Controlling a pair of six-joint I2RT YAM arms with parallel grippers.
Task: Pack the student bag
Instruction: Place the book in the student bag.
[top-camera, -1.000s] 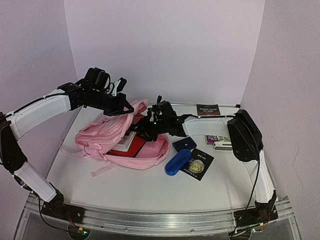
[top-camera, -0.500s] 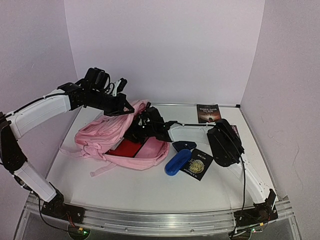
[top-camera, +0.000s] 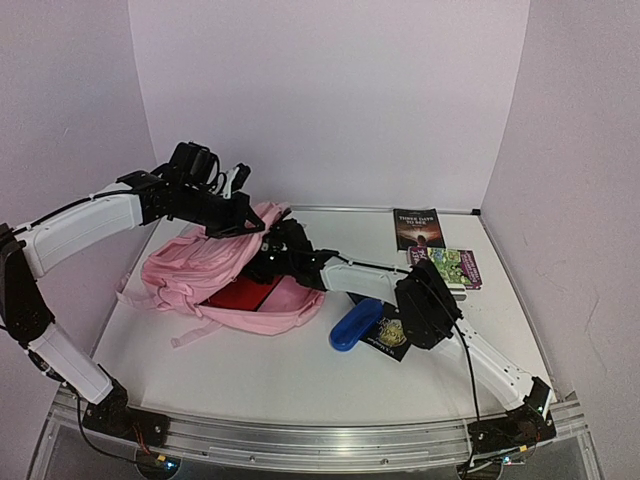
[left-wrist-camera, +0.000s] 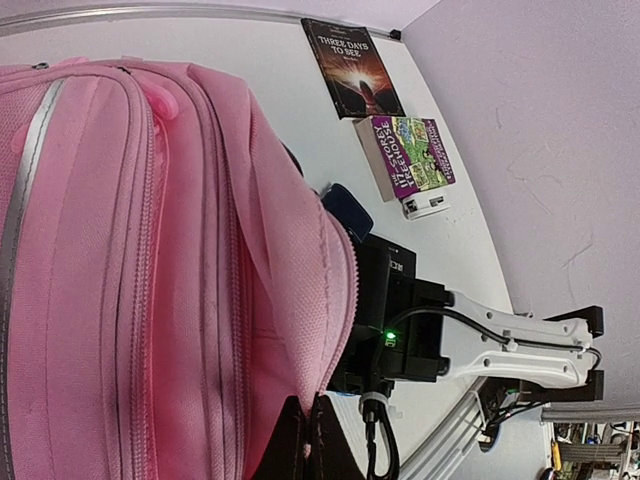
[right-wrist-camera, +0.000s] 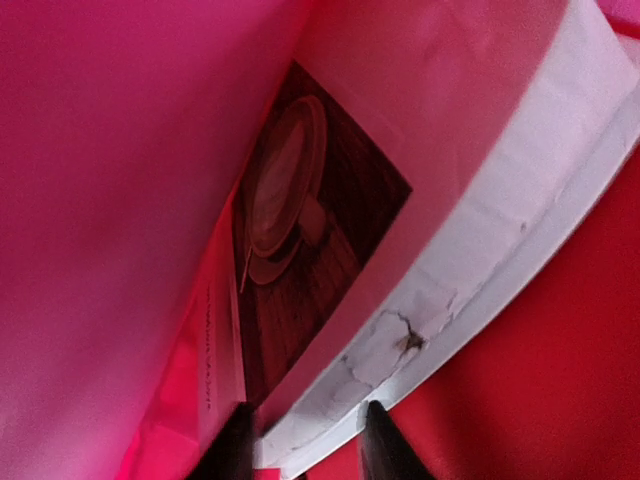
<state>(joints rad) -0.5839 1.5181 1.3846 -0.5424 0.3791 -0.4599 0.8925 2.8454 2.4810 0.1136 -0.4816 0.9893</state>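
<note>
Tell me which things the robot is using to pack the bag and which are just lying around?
In the job: student bag, left gripper pinching its flap, right gripper holding a white-edged book inside.
Lying about: dark book, colourful book, blue case, black booklet.

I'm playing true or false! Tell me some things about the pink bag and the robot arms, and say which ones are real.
1. The big soft pink fabric backpack lies on the white table with its mouth open. True.
2. The left pincer holds the blue oval case. False: it pinches the backpack's pink edge, and the case lies on the table.
3. The right pincer is inside the backpack, around a white-paged book. True.
4. The dark "Three Days to See" book is inside the backpack. False: it lies on the table by the back wall.
</note>
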